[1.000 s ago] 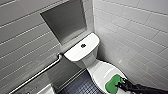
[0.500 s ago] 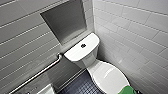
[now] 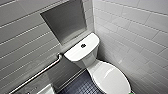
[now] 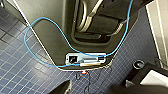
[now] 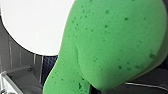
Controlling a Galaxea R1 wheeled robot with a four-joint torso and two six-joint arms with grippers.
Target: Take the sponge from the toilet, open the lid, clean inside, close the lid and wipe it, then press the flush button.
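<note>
in the head view, the toilet (image 3: 86, 61) is seen from above in a corner of white-tiled walls, with the lid (image 3: 110, 77) lowered flat over the bowl. the flush button (image 3: 83, 45) is set in the middle of the tank top. a recessed niche (image 3: 65, 21) is cut into the wall above the tank, and a metal grab bar (image 3: 37, 73) is fixed to the wall on the picture's left. a sliver of the sponge (image 3: 131, 93) is caught at the bottom edge, just beside the lid's front rim.

in the left wrist view, a blue cable (image 4: 37, 22) is looped across the robot's dark plate, above a floor (image 4: 17, 62) of small dark blue tiles. a small red mark (image 4: 83, 72) is seen on the tiles. how the left gripper stands cannot be made out.

in the right wrist view, the sponge (image 5: 112, 45) is held up close, its speckled green face covering part of the white lid (image 5: 32, 25) behind it. the right gripper (image 5: 93, 89) is clamped on the sponge, a dark part of it being glimpsed at the sponge's edge.
</note>
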